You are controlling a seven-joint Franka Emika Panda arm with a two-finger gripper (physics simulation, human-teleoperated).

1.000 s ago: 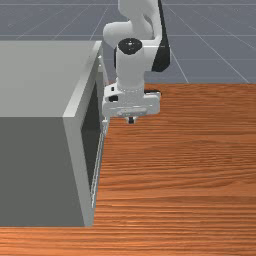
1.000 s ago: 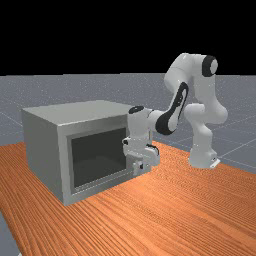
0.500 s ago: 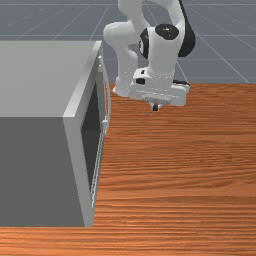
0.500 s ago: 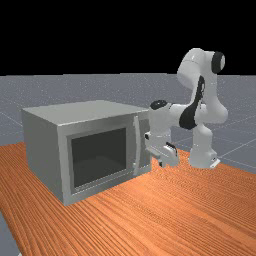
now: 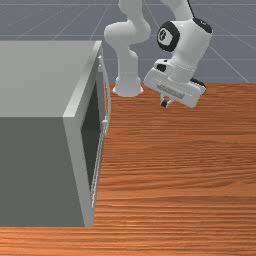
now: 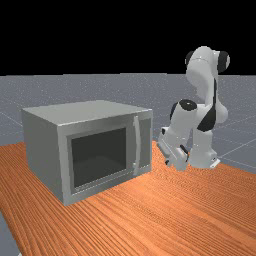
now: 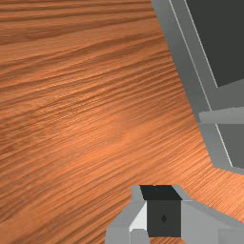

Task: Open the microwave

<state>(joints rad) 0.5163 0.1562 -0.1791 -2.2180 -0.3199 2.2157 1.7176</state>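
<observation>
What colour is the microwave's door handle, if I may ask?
The handle is light grey, clearest in the far view.

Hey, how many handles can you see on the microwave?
1. The upright handle is on the microwave's front, between the dark window and the narrow panel. Any on the back would be hidden.

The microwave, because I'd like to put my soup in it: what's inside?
I can't tell. The door of the microwave is closed and covers the inside. Its window looks dark, and I can make out no contents through it.
</observation>
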